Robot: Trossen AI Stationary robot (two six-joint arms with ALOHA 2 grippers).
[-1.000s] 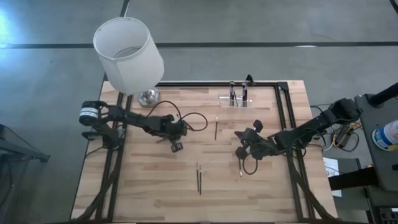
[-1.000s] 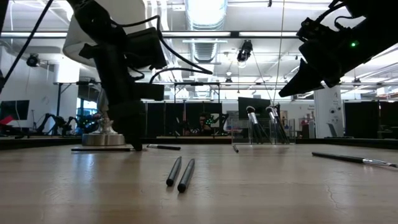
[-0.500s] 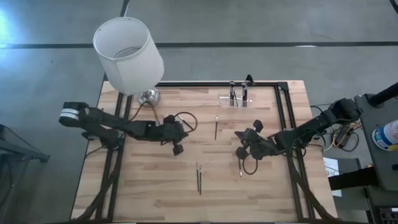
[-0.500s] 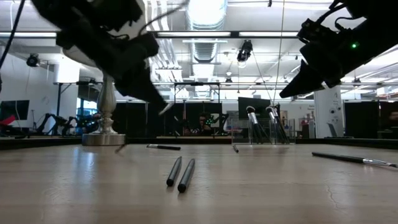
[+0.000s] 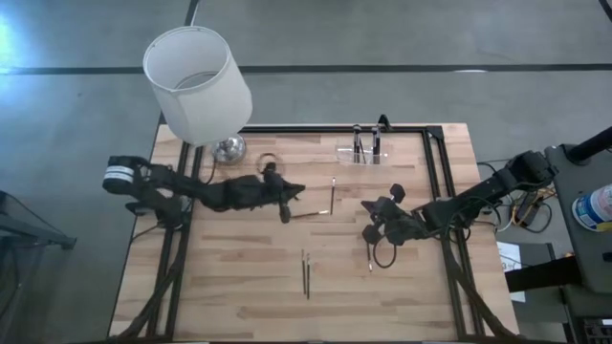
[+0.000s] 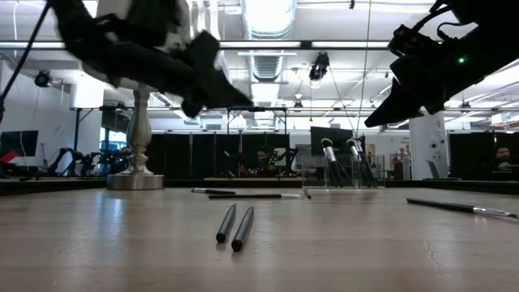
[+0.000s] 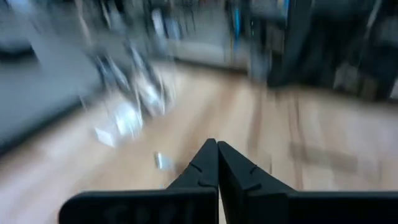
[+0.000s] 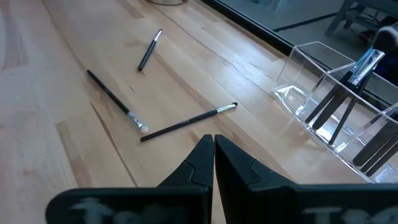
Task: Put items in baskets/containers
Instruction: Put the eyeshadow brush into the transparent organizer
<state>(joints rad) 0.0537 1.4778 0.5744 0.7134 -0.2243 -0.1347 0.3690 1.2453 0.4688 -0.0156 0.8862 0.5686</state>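
Note:
My left gripper (image 5: 298, 190) hangs shut over the table's middle, pointing almost level toward the right edge, with nothing between its fingers (image 7: 216, 149). A thin dark brush (image 5: 311, 214) lies flat on the table just past it, its bristled tip (image 8: 140, 127) beside the near end of another brush (image 5: 332, 196). A third brush (image 8: 149, 50) lies farther off. The clear holder (image 5: 361, 151) stands at the far edge with a few brushes leaning upright in it (image 8: 339, 99). My right gripper (image 5: 369, 235) waits shut above the table's right part.
A white lamp (image 5: 196, 81) stands on its metal base (image 5: 228, 146) at the far left. Two dark sticks (image 5: 306, 273) lie side by side near the front middle. Another brush (image 6: 462, 208) lies below my right arm. Black frame rails (image 5: 435, 182) run along the table's sides.
My left gripper has risen off the table and tipped from pointing down to nearly level, swinging toward the right edge. The brush that lay under it now lies farther right on the table, next to the other brush.

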